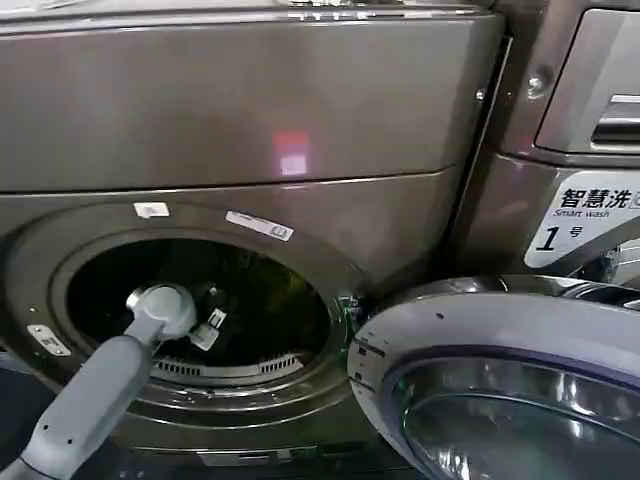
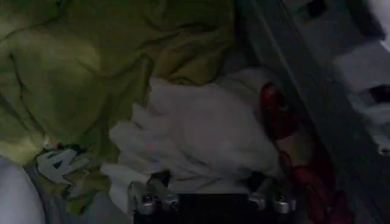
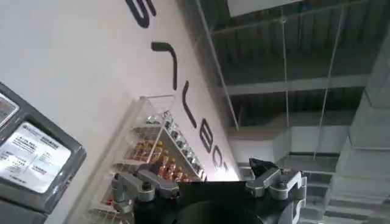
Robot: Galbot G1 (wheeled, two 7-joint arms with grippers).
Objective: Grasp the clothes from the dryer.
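Reaching is the step in hand: the left gripper [image 1: 205,330] sits inside the round port of the dryer [image 1: 200,150], at lower left of the head view, its grey arm running up from the bottom corner. Seen from the left wrist, the left jaws stand open and empty, hovering close above the clothes [image 2: 183,122], which lie heaped in the drum: a lime-green garment [image 2: 91,67] toward the upper left of that frame, a white one [image 2: 201,134] at centre (a red patch [image 2: 277,115] beside it, next to the drum wall). The glass door [image 1: 500,390] hangs open at lower right of the head view. The right gripper [image 3: 210,189] is raised away from the machine, jaws open. Next, judging from this, the left jaws must sink into the white fabric and close on a fold.
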